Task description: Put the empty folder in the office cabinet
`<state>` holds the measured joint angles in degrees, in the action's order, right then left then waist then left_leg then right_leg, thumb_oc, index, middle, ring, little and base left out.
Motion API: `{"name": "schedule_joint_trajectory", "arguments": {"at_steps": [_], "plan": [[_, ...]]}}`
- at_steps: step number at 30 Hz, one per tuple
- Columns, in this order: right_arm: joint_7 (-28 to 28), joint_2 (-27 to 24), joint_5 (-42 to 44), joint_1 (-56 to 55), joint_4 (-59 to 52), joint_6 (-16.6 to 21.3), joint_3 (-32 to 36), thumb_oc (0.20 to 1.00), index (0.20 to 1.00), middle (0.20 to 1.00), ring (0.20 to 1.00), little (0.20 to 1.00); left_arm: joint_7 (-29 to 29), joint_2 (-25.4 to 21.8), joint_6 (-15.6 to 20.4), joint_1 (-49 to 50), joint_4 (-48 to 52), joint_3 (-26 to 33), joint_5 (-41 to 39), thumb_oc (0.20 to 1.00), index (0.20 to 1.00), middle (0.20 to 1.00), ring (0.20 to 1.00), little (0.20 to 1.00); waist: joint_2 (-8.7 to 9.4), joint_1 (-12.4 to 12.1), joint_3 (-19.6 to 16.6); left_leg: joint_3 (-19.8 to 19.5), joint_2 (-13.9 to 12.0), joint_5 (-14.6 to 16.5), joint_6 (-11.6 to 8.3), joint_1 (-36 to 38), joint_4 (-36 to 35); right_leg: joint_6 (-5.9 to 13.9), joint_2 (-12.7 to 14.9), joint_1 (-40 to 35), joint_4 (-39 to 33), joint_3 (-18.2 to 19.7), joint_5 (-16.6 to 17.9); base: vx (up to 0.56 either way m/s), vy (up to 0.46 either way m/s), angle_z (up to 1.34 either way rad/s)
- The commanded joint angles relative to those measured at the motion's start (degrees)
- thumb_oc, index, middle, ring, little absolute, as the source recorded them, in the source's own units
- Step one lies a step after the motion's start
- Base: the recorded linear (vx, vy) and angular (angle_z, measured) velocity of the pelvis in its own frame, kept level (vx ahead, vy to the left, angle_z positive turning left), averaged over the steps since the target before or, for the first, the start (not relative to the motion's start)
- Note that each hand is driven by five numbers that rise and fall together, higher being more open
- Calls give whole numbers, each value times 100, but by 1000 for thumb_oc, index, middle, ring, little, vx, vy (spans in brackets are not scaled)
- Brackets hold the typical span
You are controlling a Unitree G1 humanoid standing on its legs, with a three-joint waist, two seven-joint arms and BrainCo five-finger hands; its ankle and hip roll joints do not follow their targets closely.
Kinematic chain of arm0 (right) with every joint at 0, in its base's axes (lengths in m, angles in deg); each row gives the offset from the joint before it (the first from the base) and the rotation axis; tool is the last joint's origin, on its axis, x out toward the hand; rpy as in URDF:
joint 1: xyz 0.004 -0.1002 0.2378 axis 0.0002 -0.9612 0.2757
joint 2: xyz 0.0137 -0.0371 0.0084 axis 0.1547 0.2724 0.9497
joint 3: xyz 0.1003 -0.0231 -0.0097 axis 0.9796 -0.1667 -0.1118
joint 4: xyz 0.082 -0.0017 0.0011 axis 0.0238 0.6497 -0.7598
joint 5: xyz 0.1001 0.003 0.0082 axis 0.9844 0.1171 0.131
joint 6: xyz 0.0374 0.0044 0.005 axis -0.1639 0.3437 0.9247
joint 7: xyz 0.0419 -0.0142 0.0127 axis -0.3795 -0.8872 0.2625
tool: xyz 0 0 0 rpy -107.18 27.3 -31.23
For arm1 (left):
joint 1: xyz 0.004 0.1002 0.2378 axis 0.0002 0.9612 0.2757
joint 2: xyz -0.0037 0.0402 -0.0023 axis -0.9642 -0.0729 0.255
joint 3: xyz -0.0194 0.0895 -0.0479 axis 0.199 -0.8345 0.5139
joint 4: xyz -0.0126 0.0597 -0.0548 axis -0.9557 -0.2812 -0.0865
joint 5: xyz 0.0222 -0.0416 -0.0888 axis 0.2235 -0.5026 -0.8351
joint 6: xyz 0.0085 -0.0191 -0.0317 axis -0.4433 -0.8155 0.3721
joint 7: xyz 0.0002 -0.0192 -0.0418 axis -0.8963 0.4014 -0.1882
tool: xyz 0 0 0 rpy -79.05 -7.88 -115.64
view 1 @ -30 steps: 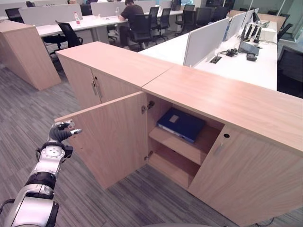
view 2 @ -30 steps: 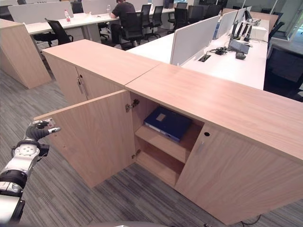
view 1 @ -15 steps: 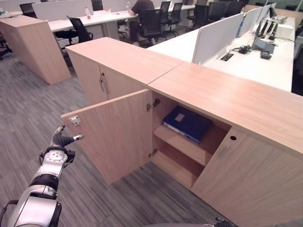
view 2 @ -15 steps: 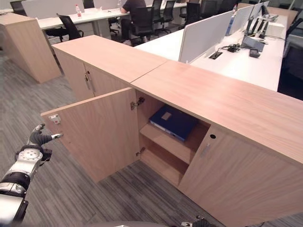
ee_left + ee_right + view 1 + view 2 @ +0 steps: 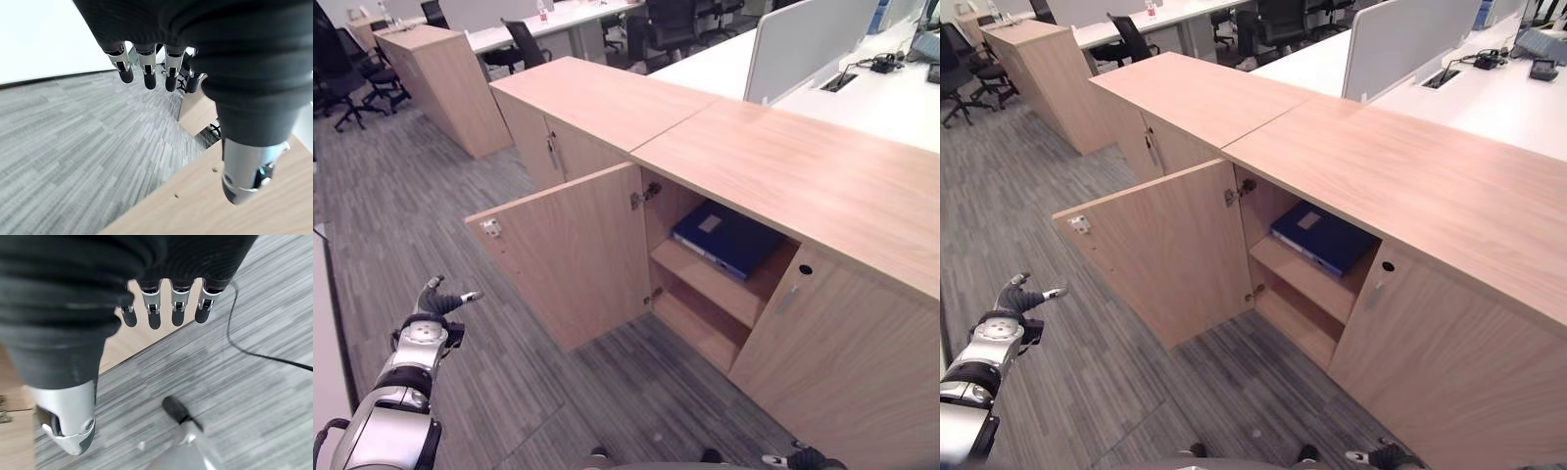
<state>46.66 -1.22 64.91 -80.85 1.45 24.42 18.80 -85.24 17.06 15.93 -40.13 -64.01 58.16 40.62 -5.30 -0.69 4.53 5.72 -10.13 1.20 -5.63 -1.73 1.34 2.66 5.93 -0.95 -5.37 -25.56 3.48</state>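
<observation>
Grey carpet; folder inside open cabinet

Lighting is bright, even and diffuse, with no hard shadows on the carpet. The cabinet interior is darker toward 3 o'clock behind the folder. The white desk at 1 o'clock is nearly overexposed. Straight edges bow near the frame borders.
</observation>
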Motion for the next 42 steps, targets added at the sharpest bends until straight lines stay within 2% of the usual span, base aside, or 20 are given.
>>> {"name": "schedule_joint_trajectory", "arguments": {"at_steps": [1, 2, 3, 4, 7, 10, 11, 12, 14, 21, 22, 27, 29, 35, 42], "plan": [[49, 275, 76, 278, 122, 55, -33, 1000, 1000, 1000, 1000, 1000, -158, -353, 239, -261, 24, 413, -234, 1000, 1000, 1000, 1000, 1000, 363, -80, 28, -196, -294, -832, -352, -447, -348, 101, 125, -928, 252, 183, -1216, 87, 196, -9], [73, 264, 77, 284, 140, 61, -12, 1000, 1000, 1000, 1000, 1000, -183, -344, 247, -259, 38, 417, -239, 1000, 1000, 1000, 1000, 1000, 333, -80, 37, -150, -309, -877, -361, -488, -370, 115, 151, -973, 251, 184, -1225, 57, 261, -4], [45, 243, 64, 305, 141, 59, 7, 1000, 1000, 1000, 1000, 1000, -166, -365, 253, -263, 41, 420, -257, 1000, 1000, 1000, 1000, 1000, 214, -75, 1, -136, -304, -948, -303, -412, -555, 140, 169, -934, 273, 151, -1112, 17, 207, 0], [45, 242, 64, 305, 140, 59, 8, 1000, 1000, 1000, 1000, 1000, -165, -364, 253, -263, 40, 421, -257, 1000, 1000, 1000, 1000, 1000, 212, -78, 1, -134, -305, -949, -302, -411, -556, 140, 168, -933, 272, 154, -1110, 28, 223, -2], [45, 308, 85, 291, 193, 44, 67, 1000, 1000, 1000, 1000, 1000, -166, -380, 259, -337, 56, 345, -233, 1000, 1000, 1000, 1000, 1000, 99, -47, -163, -172, -182, -820, -289, -268, -510, 264, 334, -975, 284, 164, -1009, 120, 263, 0], [-23, 395, 29, 318, 280, 4, 78, 1000, 1000, 1000, 1000, 1000, -138, -537, 284, -563, -23, 172, -189, 1000, 1000, 1000, 1000, 1000, 173, -65, -339, -59, 220, -331, -35, -177, -197, 515, 865, -941, 427, 331, -813, 206, 472, 0], [-30, 426, 5, 346, 334, -20, 98, 1000, 1000, 1000, 1000, 1000, -122, -592, 280, -666, -15, 120, -171, 1000, 1000, 1000, 1000, 1000, 190, -78, -411, 21, 465, -147, 132, -82, -152, 637, 1115, -843, 604, 435, -726, 163, 443, -29], [-39, 450, 13, 355, 373, -27, 128, 1000, 1000, 1000, 1000, 1000, -113, -612, 278, -712, -50, 106, -170, 1000, 1000, 1000, 1000, 1000, 190, -81, -428, 66, 561, -84, 202, -30, -160, 694, 1214, -804, 676, 482, -673, 186, 532, -29], [-89, 476, 2, 344, 495, -52, 226, 1000, 1000, 1000, 1000, 1000, -111, -685, 268, -882, -190, 65, -158, 1000, 1000, 1000, 1000, 1000, 163, -65, -537, 245, 929, 54, 438, 182, -376, 928, 1555, -640, 893, 490, -360, 137, 428, -32], [-86, 432, 72, 267, 691, -90, 450, 1000, 1000, 1000, 1000, 1000, -85, -744, 266, -1001, -246, 24, -164, 1000, 1000, 1000, 1000, 1000, 177, -33, -567, 275, 1210, 122, 563, 395, -580, 1115, 1827, -698, 1028, 330, -59, 64, 166, -18], [-70, 382, 88, 223, 752, -127, 575, 1000, 1000, 1000, 1000, 1000, -64, -760, 262, -1052, -266, -21, -180, 1000, 1000, 1000, 1000, 1000, 191, 12, -567, 247, 1348, 195, 632, 456, -607, 1179, 1955, -699, 1095, 262, 181, 66, 203, 6], [-66, 323, 20, 199, 826, -167, 646, 1000, 1000, 1000, 1000, 1000, -41, -717, 256, -1178, -152, -237, -10, 1000, 1000, 1000, 1000, 1000, 197, 57, -554, 291, 1462, 286, 717, 540, -614, 1234, 2074, -680, 1117, 125, 492, 31, 109, 8], [-66, 307, 3, 196, 823, -180, 643, 1000, 1000, 1000, 1000, 1000, -1, -647, 275, -1226, -18, -326, -25, 1000, 1000, 1000, 1000, 1000, 204, 48, -534, 277, 1453, 391, 699, 630, -623, 1234, 2077, -712, 1162, 122, 507, 56, 58, -3], [-61, 309, 5, 236, 781, -175, 620, 1000, 1000, 1000, 1000, 1000, 99, -421, 307, -1363, 117, -563, -122, 1000, 1000, 1000, 1000, 1000, 273, 72, -500, 366, 1477, 441, 747, 673, -627, 1234, 2137, -677, 1194, 76, 803, 6, 30, -10], [-71, 387, -56, 285, 735, -170, 535, 1000, 1000, 1000, 1000, 1000, 251, 230, 369, -1471, 517, -988, -126, 1000, 1000, 1000, 1000, 1000, 381, 124, -537, 387, 1494, 466, 770, 662, -628, 1234, 2155, -701, 1116, -35, 987, -5, 6, -7]]}}
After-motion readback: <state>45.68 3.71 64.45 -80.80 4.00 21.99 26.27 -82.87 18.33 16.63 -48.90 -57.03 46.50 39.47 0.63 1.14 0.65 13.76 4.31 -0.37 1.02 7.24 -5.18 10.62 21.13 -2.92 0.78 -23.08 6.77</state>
